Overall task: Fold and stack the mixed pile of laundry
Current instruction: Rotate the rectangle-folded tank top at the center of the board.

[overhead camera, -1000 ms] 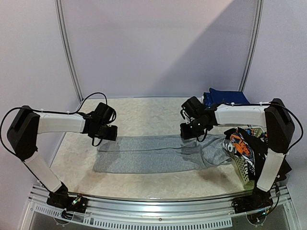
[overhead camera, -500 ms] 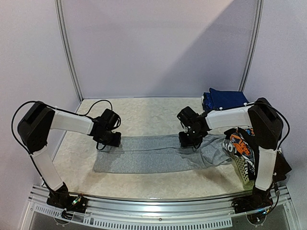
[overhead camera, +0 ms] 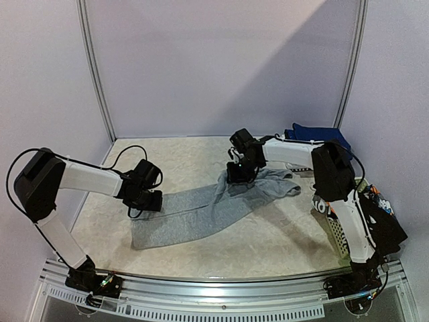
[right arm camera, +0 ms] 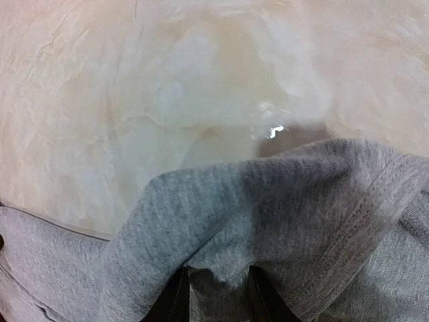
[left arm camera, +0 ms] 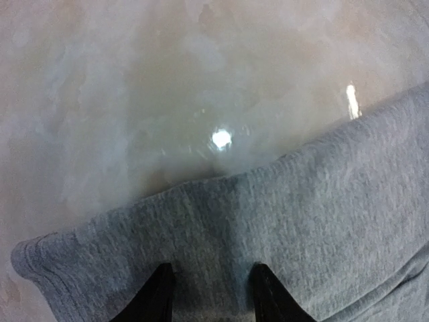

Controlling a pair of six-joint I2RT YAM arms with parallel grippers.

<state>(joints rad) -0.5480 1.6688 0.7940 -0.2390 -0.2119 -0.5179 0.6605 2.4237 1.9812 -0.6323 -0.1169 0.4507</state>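
Observation:
A grey shirt (overhead camera: 191, 215) lies stretched across the table's middle. My left gripper (overhead camera: 147, 199) is low at its left end, fingers part open on the grey cloth (left arm camera: 301, 215); the gripper (left arm camera: 213, 290) shows only its two dark tips. My right gripper (overhead camera: 238, 174) is part open on the shirt's right end and holds it bunched above the table toward the back. In the right wrist view the gripper's fingers stand apart on a raised fold of the shirt (right arm camera: 268, 201). The rest of the laundry pile sits at the right: a black top (overhead camera: 387, 227) and a printed piece (overhead camera: 320, 206).
A white lattice basket (overhead camera: 338, 236) stands at the right edge under the right arm, with garments in and over it. A folded navy blue piece (overhead camera: 315, 132) lies at the back right. The marbled tabletop (overhead camera: 281, 235) shows bare in front of the shirt.
My right gripper has swung back and to the left, dragging the shirt's right end off the basket side and bunching it. The left gripper shifted a little forward, still at the left end.

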